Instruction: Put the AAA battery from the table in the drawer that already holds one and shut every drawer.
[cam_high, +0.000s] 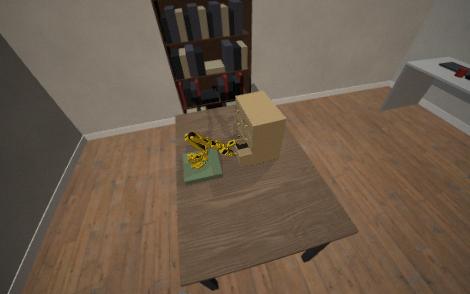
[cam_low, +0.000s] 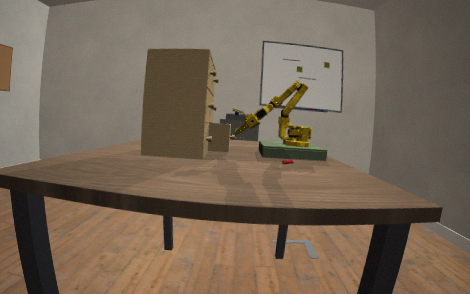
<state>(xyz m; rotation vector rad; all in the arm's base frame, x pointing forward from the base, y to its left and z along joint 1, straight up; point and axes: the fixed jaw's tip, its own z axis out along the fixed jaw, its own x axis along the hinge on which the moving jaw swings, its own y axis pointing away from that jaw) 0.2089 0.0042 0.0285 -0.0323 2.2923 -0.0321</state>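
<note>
A tan drawer cabinet [cam_high: 260, 127] stands on the wooden table; it also shows in the exterior view [cam_low: 177, 102]. Its bottom drawer [cam_low: 219, 137] is pulled partly out, and it shows in the top view [cam_high: 245, 154] too. The upper drawers look shut, with small knobs on their fronts. My gripper [cam_low: 233, 134] is at the front of the bottom drawer by its knob, with its fingers spread wide; it also shows in the top view [cam_high: 234, 148]. A small red battery [cam_low: 287, 161] lies on the table just in front of the arm's green base [cam_low: 292, 150]. The drawer's contents are hidden.
The arm stands on the green base [cam_high: 202, 167] left of the cabinet. A bookshelf [cam_high: 205, 52] stands behind the table. A whiteboard [cam_low: 301, 76] hangs on the far wall. A white desk [cam_high: 435, 75] is at the far right.
</note>
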